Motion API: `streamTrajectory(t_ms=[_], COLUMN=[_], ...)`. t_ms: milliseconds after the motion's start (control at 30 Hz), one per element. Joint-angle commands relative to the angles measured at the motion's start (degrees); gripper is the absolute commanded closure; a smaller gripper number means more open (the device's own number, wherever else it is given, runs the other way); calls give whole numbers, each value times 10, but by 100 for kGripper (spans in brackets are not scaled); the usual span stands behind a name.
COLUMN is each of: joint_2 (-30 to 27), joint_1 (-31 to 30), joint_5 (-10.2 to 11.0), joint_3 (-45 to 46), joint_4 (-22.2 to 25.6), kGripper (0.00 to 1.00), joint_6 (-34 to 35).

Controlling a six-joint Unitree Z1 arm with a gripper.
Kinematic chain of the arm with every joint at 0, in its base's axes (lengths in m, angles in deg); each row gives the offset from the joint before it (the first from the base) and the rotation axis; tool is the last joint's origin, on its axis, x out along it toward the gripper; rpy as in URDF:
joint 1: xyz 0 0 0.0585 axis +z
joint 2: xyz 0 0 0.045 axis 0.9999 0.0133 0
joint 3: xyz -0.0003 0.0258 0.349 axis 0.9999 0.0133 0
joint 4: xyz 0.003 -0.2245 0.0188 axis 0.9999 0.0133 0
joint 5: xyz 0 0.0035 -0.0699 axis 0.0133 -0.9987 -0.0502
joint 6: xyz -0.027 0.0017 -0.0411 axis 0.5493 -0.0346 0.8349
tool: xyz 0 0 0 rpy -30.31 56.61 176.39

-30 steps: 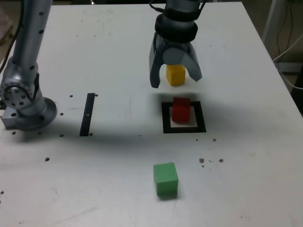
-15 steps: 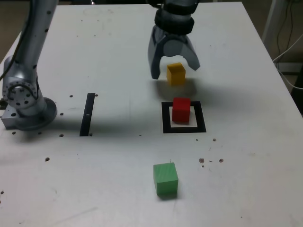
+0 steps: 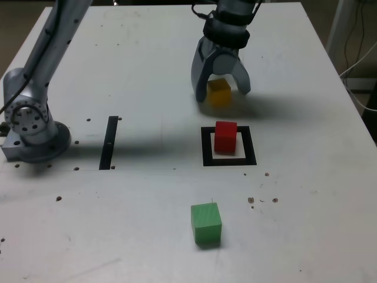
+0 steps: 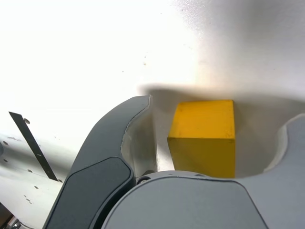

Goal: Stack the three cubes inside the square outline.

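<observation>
Lowered since a second ago: my gripper (image 3: 221,89) has come down over the yellow block (image 3: 219,92), which has not shifted on the table (image 3: 135,59). My jaws stand wide apart, one on either side of the block. The wrist view shows the yellow block (image 4: 204,137) between them with a gap to the finger (image 4: 112,148) in view. Nothing is gripped.

Red block (image 3: 225,136) sits inside the square outline (image 3: 228,145), on its white centre, set toward the far edge. That reads as the base of the stack, already placed. Yellow block lies just beyond the outline, farther from the camera. Green block (image 3: 206,223) sits nearer the camera, well apart from the outline, untouched.

Black strip (image 3: 109,142) lies off toward the exterior view's left, near my base (image 3: 32,132). Small dark specks dot the tabletop.

Progress, as I judge it: one block of three is in place. Yellow is mid-pick, with closing, lifting and setting on red still to do. Green comes last.
</observation>
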Motion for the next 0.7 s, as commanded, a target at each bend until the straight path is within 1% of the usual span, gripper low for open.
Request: streamTrajectory(t_ms=[0,167,267,333,667], joint_2=[4,6,6,5,4], joint_1=[1,1,1,1,-1], joint_5=[2,4,5,5,5], joint_3=[-2,-3,-3,-4,-5], joint_4=[2,7,8,8,10], kGripper=[39,61,70,73,73], joint_6=[3,5,4,4,3])
